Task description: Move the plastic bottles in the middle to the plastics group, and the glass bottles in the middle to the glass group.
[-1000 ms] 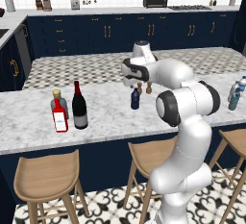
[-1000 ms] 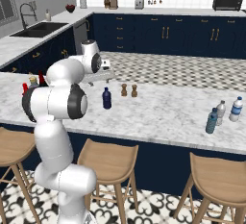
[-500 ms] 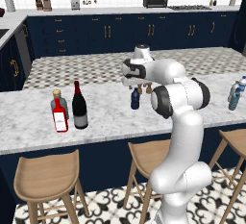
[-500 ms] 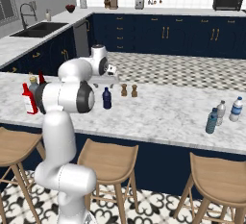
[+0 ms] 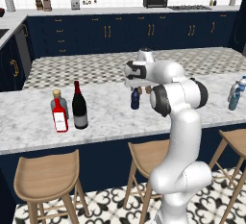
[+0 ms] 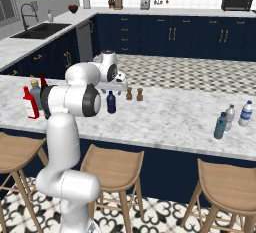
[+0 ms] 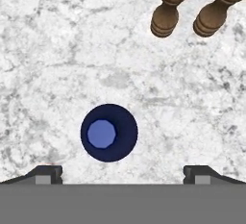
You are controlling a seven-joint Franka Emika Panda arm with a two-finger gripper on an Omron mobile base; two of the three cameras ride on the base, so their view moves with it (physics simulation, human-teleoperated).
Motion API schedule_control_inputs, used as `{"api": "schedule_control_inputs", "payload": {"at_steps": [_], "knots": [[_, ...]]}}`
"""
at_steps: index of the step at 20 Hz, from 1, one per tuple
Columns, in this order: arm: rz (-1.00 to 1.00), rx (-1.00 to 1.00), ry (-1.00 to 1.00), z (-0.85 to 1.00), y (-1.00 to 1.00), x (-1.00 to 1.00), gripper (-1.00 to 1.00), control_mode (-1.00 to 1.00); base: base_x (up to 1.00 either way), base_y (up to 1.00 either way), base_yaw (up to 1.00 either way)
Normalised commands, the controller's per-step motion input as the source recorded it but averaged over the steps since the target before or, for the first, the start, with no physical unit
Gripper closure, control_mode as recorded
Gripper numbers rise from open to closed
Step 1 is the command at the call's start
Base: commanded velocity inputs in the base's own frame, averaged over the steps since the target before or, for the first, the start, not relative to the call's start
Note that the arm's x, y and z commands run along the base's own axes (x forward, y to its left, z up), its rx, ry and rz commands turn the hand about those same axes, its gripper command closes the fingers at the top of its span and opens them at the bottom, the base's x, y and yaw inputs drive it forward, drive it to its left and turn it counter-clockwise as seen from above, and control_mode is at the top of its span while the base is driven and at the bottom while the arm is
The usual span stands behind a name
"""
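Already at the far left of the table, the wine bottle stands just beside the red flat bottle and the squat stoppered bottle, so the glass seems sorted. Mid-table, the navy bottle stands upright under the gripper, jaws spread wide and empty above its cap, likely lining up a grasp near two brown shakers. Far right waits the plastics group.
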Motion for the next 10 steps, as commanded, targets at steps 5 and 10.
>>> {"api": "schedule_control_inputs", "payload": {"at_steps": [5,10], "knots": [[0.00,-0.02,0.00,0.00,0.23,0.00,-1.00,-1.00,0.00,0.00,0.00],[0.00,0.00,0.00,-0.21,0.04,0.13,-1.00,-1.00,0.00,0.00,0.00]]}}
